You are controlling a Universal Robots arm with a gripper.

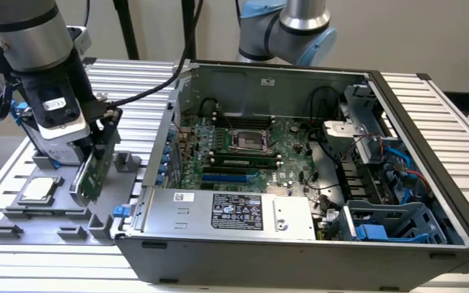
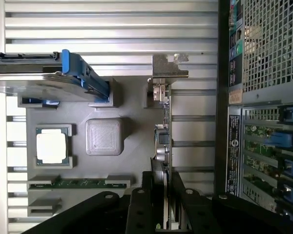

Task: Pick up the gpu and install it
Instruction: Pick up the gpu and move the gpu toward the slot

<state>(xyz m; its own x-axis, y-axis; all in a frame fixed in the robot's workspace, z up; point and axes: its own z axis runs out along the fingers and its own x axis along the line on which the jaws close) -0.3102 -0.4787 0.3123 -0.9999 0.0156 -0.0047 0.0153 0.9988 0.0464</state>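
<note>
Wrist view shows the tool (image 2: 162,181) clamped narrowly on the gpu (image 2: 164,122) lifted out of the grey holder (image 2: 132,163), not yet in the case (image 2: 263,48).

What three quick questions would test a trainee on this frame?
1. True or false: the thin green expansion card with silver end bracket already sits inside the open black computer case.
2. Which is the tool nearest? A the card; B the small square silver processor chip; C the silver hard drive with blue frame.
3. Fill in: the card is held by its ___ above the grey plastic fixture tray.
Key: 1 false; 2 A; 3 edge.
</note>
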